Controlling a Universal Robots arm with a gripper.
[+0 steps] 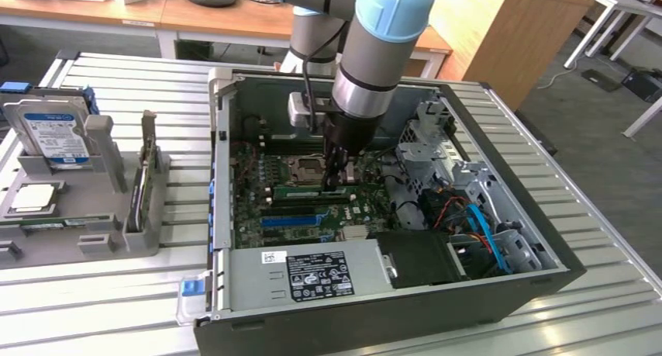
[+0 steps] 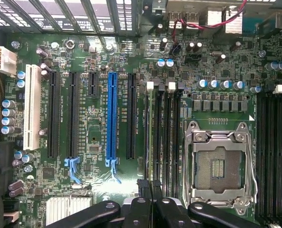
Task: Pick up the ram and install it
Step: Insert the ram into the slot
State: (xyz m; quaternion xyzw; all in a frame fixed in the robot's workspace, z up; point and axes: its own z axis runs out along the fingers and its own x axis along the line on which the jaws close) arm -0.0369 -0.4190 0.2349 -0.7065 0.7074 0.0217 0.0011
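The ram (image 1: 307,191), a long thin green stick, stands on edge in a memory slot of the motherboard (image 1: 259,216) inside the open computer case (image 1: 222,162). My gripper (image 1: 337,176) reaches straight down onto the end of the stick nearer the exterior view's right. In the wrist view the ram (image 2: 152,137) is seen edge-on, running between black slots with white clips down to my gripper (image 2: 150,186). The two black fingertips (image 2: 142,186) sit close together astride its thin top edge, shut on it.
An empty CPU socket (image 2: 219,166) lies just beside the memory slots. A blue slot strip (image 2: 112,114) and black card slots sit further off. The power supply (image 1: 310,274) and drive cages (image 1: 466,193) wall in the case. A grey fixture (image 1: 93,216) with a hard drive (image 1: 49,135) stands at the exterior view's left.
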